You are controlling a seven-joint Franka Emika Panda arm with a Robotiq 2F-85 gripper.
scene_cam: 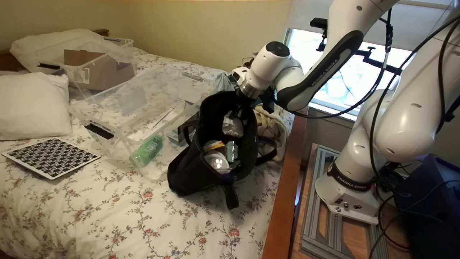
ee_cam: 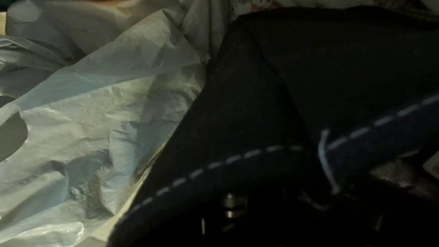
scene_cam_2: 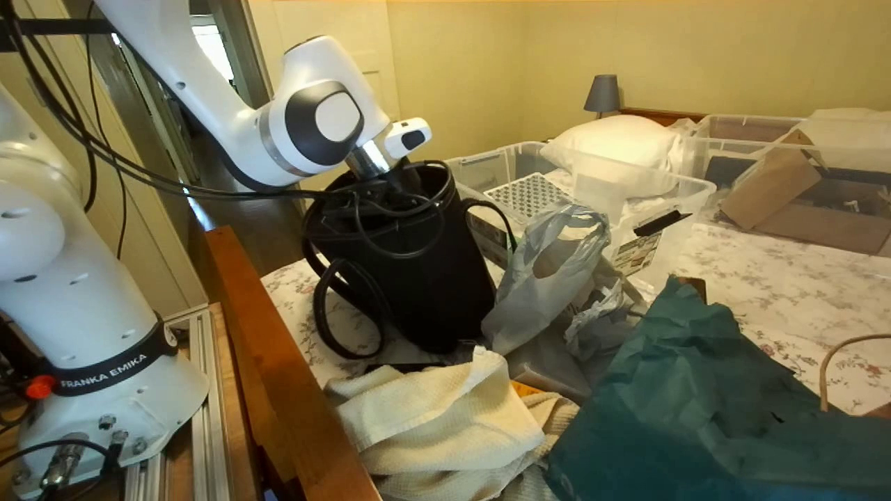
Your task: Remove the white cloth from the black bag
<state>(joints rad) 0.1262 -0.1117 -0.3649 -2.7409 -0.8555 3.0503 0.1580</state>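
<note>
The large black bag [scene_cam: 188, 171] stands tilted on the bed near the wooden rail, its mouth wide and its straps hanging; it also shows in an exterior view [scene_cam_2: 438, 289]. A crumpled whitish thing, which looks like the white cloth [scene_cam: 233, 126], lies inside the bag. My gripper [scene_cam: 237, 110] points down into the mouth, just above or at this thing; I cannot tell whether they touch. In the wrist view the bag's dark side and white-stitched rim [ee_cam: 253, 154] fill much of the picture. The fingers are lost in the dark there, and the bag hides them in an exterior view.
Other packages [scene_cam: 217, 160] lie in the bag. A grey plastic bag [scene_cam_2: 550, 278], a cream towel [scene_cam_2: 445, 417] and green paper [scene_cam_2: 682, 403] lie beside it. A clear bin [scene_cam: 143, 104] with a green bottle [scene_cam: 149, 150] stands close by. The wooden rail [scene_cam: 287, 187] runs alongside.
</note>
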